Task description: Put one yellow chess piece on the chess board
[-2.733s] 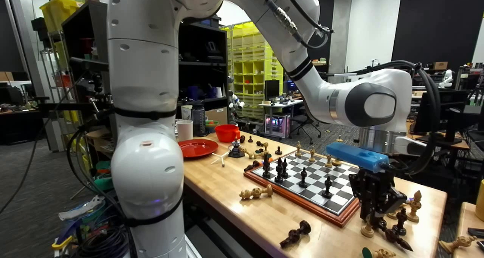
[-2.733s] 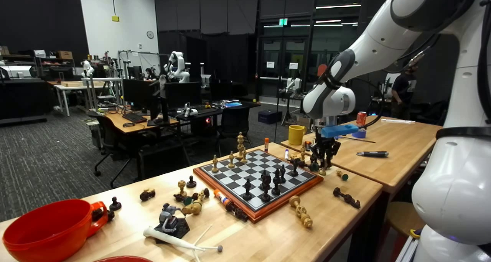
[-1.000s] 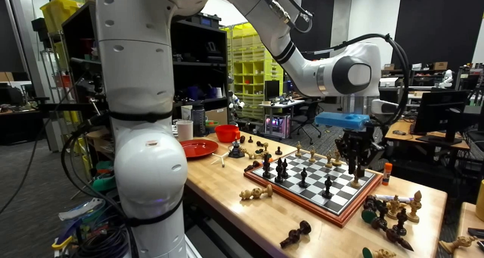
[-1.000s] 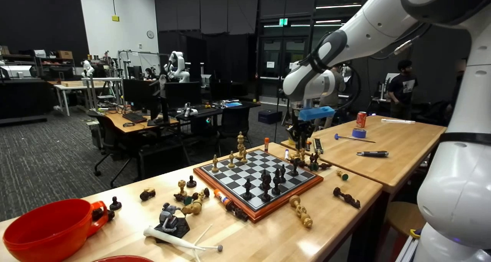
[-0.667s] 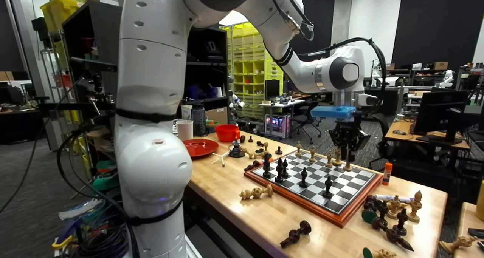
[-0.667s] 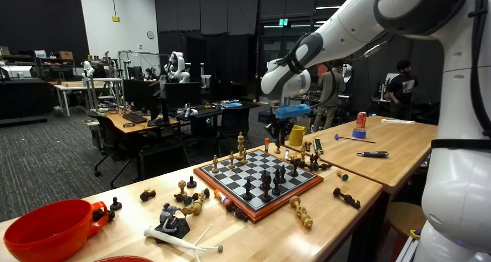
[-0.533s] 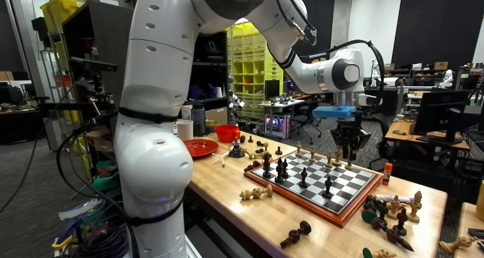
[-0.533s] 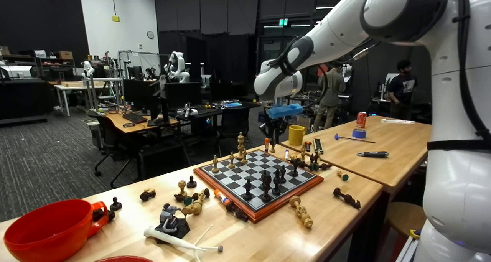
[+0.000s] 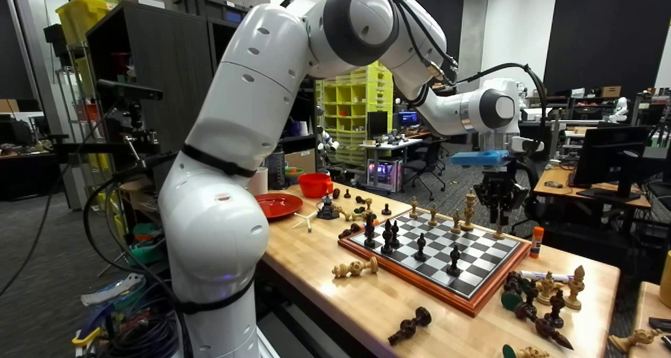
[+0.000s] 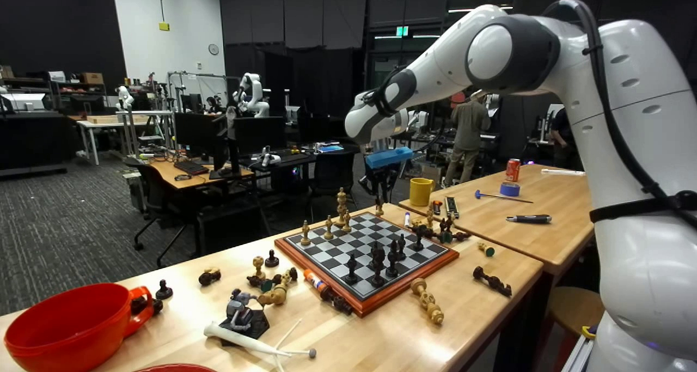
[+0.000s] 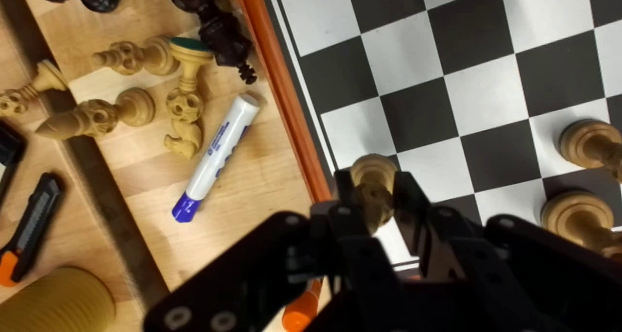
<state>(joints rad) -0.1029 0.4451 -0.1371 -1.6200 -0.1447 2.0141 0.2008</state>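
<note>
My gripper [image 9: 499,217] points down over the far corner of the chess board [image 9: 427,284], seen in both exterior views. It is shut on a yellow chess piece [image 9: 499,236], held upright with its base down. In the wrist view the piece [image 11: 373,169] sits between both fingertips, over the board's corner squares beside the reddish frame [image 11: 291,118]. I cannot tell whether its base touches the board. Other yellow pieces [image 10: 341,203] stand along the far edge of the board [image 10: 372,259], a short way from the gripper [image 10: 379,196].
Several dark pieces [image 9: 387,237] stand on the board's near side. An orange glue stick [image 9: 537,241] stands just off the corner by the gripper. A marker [image 11: 216,154] and loose pieces [image 9: 545,300] lie beside the frame. A red bowl [image 10: 76,323] and yellow mug [image 10: 421,191] stand farther off.
My gripper was low among loose pieces beside the board. It has lifted away with the yellow piece and moved over the board's far corner. Lately it has shifted slightly and come a little lower.
</note>
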